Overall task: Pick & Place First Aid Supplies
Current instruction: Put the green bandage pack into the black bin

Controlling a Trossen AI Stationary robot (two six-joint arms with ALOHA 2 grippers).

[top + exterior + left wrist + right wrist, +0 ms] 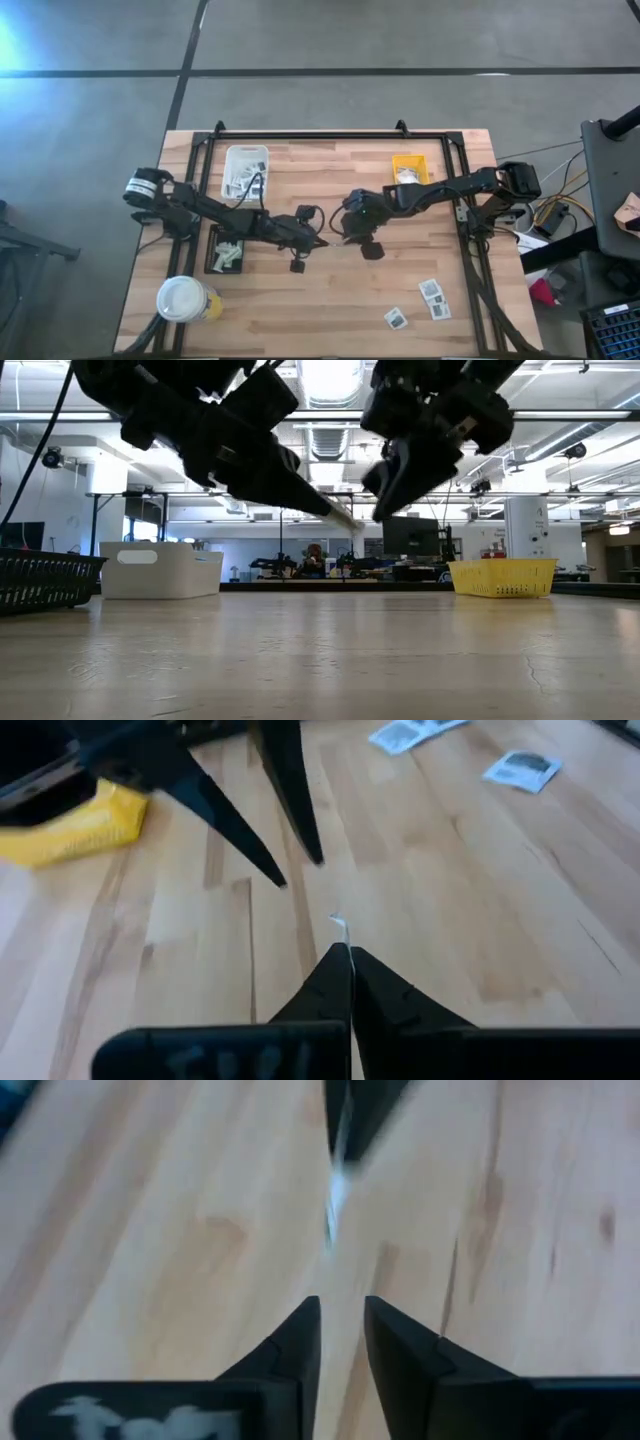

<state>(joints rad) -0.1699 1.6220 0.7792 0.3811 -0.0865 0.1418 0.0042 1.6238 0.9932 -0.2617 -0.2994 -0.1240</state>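
Left gripper (349,952) fingers are pinched tight on a thin white packet (339,926) mid-table, held in the air. Right gripper (342,1308) faces it, fingers slightly apart. 3 more packets (433,292) lie near the table's (330,300) front right corner.

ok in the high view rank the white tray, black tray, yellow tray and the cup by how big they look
1. white tray
2. black tray and cup: look about alike, with an arm partly over the black tray, so unranked
3. yellow tray, smallest
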